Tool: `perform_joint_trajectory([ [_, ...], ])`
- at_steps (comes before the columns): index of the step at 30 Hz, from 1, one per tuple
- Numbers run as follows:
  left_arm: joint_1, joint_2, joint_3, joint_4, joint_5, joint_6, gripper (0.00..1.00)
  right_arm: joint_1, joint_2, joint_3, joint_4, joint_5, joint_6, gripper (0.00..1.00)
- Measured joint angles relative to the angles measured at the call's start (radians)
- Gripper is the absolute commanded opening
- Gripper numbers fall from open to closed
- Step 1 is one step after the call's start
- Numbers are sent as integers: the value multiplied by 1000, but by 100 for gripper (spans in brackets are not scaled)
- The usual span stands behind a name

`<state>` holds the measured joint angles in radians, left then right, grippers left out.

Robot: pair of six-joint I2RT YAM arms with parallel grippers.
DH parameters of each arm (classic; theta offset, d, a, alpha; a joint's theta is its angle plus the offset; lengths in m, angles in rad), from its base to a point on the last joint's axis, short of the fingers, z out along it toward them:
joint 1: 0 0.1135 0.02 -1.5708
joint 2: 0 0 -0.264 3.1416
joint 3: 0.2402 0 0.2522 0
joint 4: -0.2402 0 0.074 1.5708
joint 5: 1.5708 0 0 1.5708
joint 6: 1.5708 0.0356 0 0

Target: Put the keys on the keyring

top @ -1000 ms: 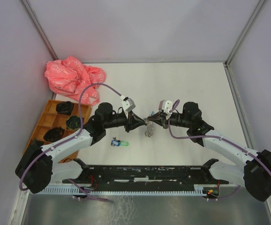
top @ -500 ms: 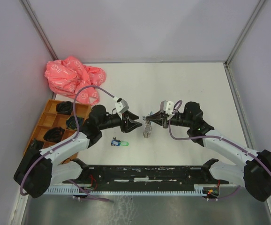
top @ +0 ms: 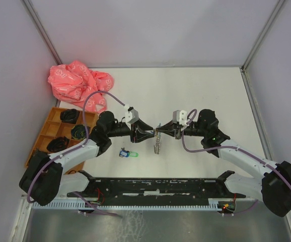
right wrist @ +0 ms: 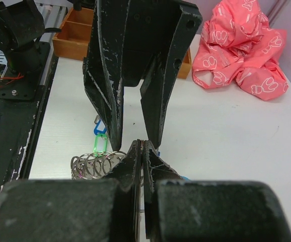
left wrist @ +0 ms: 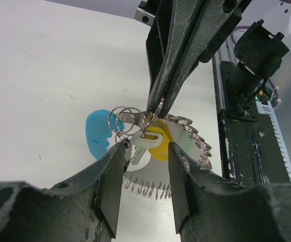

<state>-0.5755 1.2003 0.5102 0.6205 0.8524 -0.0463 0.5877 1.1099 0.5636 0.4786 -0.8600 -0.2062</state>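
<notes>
A: What is nearest to the arm bases?

B: Two small plastic key tags (top: 128,153), blue and green, lying together on the white table (top: 211,96).

A: And the keyring?

B: Just behind. The keyring of linked silver metal rings (top: 158,142) hangs from the right gripper (right wrist: 140,148), whose fingers pinch one ring and hide its top. A silver key with yellow tag (left wrist: 146,142) hangs there too. The left gripper (left wrist: 145,151) faces it, fingers spread, gripping nothing.

A: Farther?

B: On the left an orange wooden compartment tray (right wrist: 72,49), then a crumpled pink plastic bag (top: 77,83).
</notes>
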Motion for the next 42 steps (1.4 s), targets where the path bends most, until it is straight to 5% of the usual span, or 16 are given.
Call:
perform_joint_trajectory([
  [9, 5, 32, 9, 26, 66, 52, 46, 0, 0, 0, 0, -39, 0, 1],
  [19, 5, 68, 60, 37, 149, 64, 29, 0, 4, 0, 0, -60, 0, 1],
  [27, 6, 116, 83, 32, 198, 64, 28, 0, 6, 1, 0, -65, 0, 1],
  [33, 8, 121, 85, 24, 205, 67, 3, 0, 7, 1, -2, -68, 1, 1],
  [42, 8, 101, 106, -79, 199, 129, 3, 0, 8, 18, -69, -57, -11, 8],
])
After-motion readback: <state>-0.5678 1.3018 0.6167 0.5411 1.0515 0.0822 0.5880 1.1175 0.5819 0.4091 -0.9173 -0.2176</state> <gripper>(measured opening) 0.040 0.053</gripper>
